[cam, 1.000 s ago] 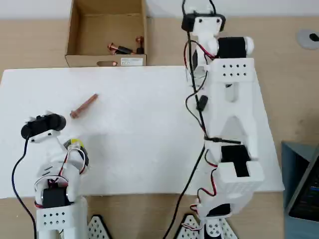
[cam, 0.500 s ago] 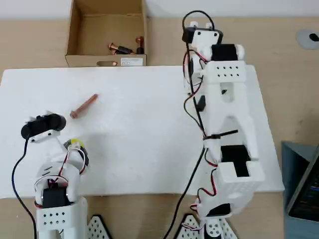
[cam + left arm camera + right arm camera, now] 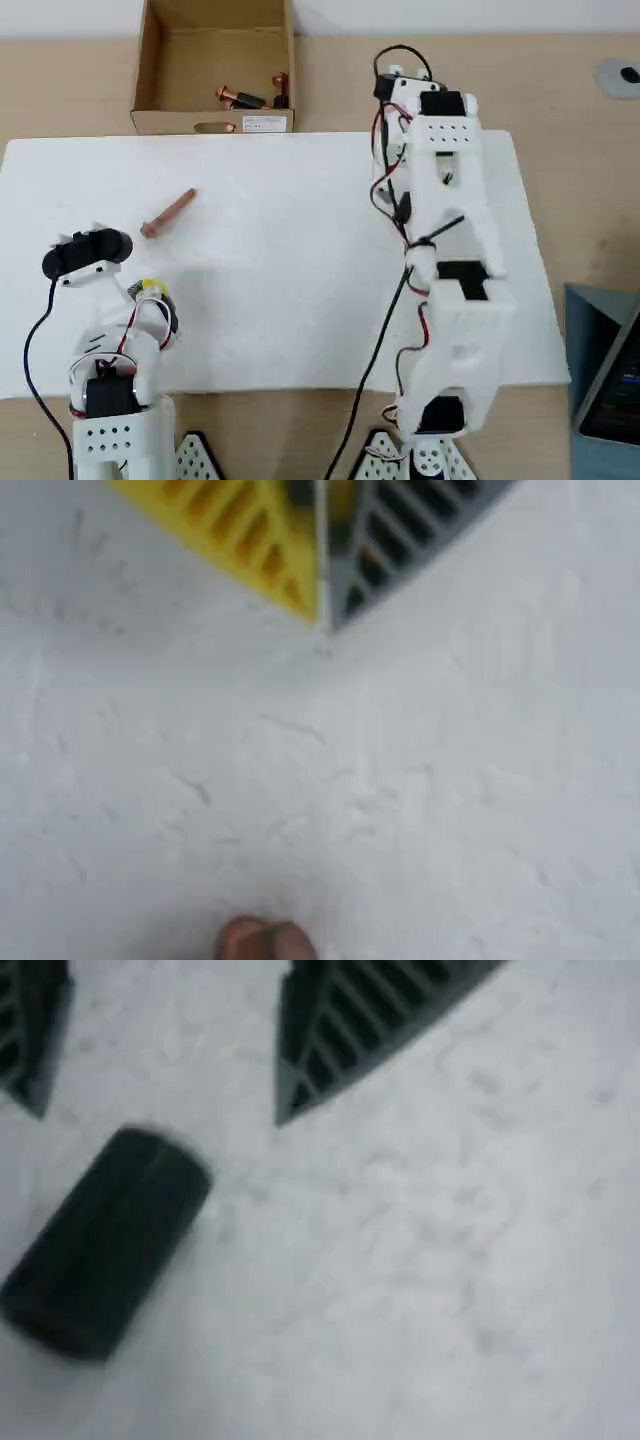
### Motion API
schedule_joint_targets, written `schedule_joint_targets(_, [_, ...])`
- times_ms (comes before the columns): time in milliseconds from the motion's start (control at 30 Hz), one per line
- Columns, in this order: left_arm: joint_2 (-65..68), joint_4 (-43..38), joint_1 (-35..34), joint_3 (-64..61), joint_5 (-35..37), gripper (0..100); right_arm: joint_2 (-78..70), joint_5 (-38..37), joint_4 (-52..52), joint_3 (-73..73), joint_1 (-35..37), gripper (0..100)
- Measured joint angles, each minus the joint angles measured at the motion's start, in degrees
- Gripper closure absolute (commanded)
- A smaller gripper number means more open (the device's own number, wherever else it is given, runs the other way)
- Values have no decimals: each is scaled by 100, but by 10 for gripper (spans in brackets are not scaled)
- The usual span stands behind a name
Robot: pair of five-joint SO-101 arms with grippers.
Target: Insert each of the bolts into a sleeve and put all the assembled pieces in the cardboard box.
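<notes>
- Change: the right arm (image 3: 445,250) has folded back toward its base. Its wrist end, which lay past the far edge of the white mat (image 3: 270,260) a second ago, now sits over that edge. The left arm (image 3: 110,380), the loose bolt and the cardboard box have not shifted.
- Right gripper (image 3: 160,1110): released. The two dark fingers stand well apart and point down at the mat, grasping nothing.
- Sleeve (image 3: 100,1250): a black cylinder lying on its side on the mat. It sits just below the gap between the right gripper's fingers and touches neither one.
- Left gripper (image 3: 322,620): clenched on nothing. The yellow finger and the grey finger meet at their tips, just above the mat.
- Bolt (image 3: 168,213): copper-coloured, lying at an angle on the mat. It is ahead of the left arm, between that arm and the box. The left wrist view shows one end of it near the frame edge, apart from the fingertips.
- Cardboard box (image 3: 150,70): open-topped, standing on the wooden desk (image 3: 560,100) against the mat's far edge.
- Assembled pieces (image 3: 240,98): copper-and-black items lying inside the box near its front wall.
</notes>
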State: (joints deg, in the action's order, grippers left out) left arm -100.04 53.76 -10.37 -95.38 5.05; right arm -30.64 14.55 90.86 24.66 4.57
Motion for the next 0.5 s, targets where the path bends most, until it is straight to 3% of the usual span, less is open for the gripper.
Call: schedule_joint_targets(500, [0, 0, 0, 0, 0, 998, -932, 158, -18, 220, -53, 827])
